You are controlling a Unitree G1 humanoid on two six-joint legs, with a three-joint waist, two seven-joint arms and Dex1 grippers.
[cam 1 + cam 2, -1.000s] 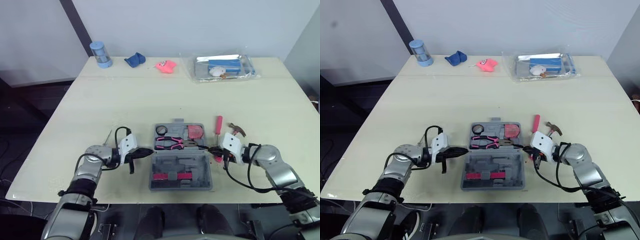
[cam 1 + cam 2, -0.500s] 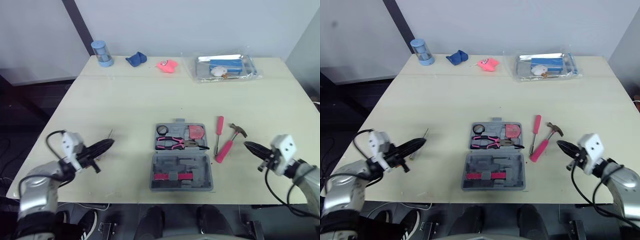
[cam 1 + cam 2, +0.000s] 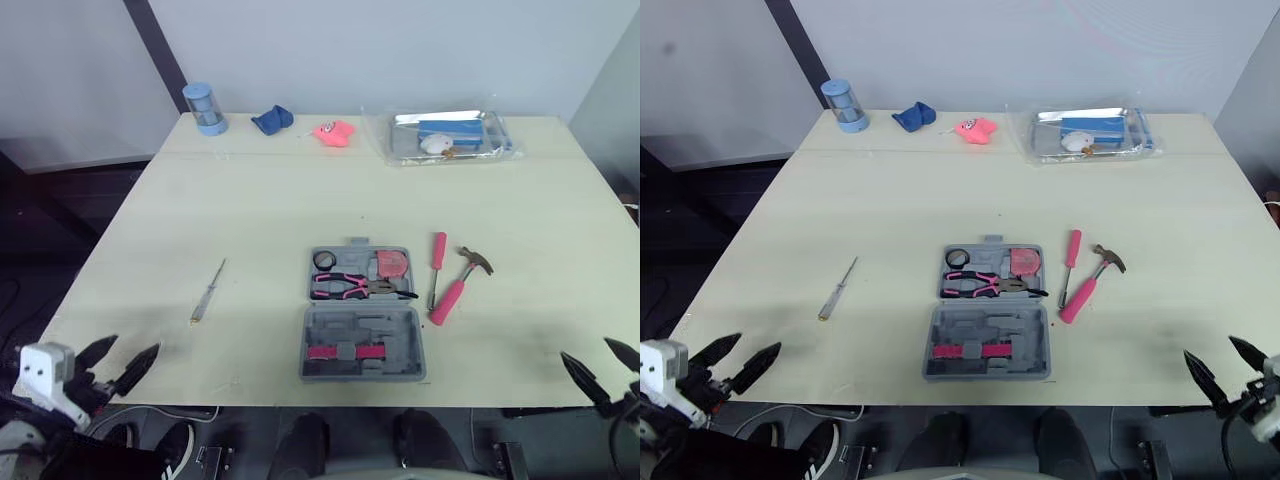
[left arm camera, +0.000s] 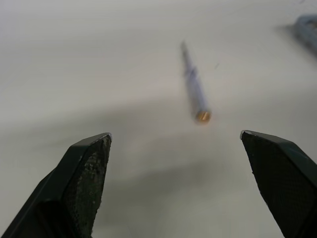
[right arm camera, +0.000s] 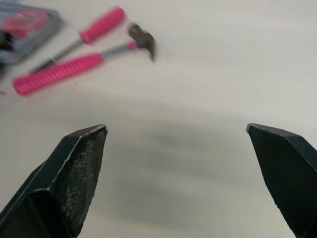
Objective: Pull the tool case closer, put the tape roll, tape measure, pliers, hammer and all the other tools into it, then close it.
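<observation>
The grey tool case (image 3: 361, 322) lies open near the table's front edge, lid half toward me. Its far half holds pink pliers (image 3: 348, 286), a black tape roll (image 3: 323, 260) and a pink tape measure (image 3: 391, 264). A pink-handled screwdriver (image 3: 437, 256) and a pink-handled hammer (image 3: 456, 289) lie just right of the case. A thin clear-handled screwdriver (image 3: 207, 292) lies on the table to the left. My left gripper (image 3: 128, 350) is open and empty off the front left corner, facing the thin screwdriver (image 4: 194, 89). My right gripper (image 3: 590, 352) is open and empty off the front right corner, facing the hammer (image 5: 74, 69).
Along the table's far edge stand a blue cylinder (image 3: 203, 108), a blue cloth (image 3: 270, 120), a pink object (image 3: 333, 132) and a clear bag of items (image 3: 445, 135). Bare tabletop (image 3: 300, 200) spreads between them and the case.
Both grippers were shut beside the case a second ago. They have drawn back and outward to the table's front corners and opened. The case and tools have not moved.
</observation>
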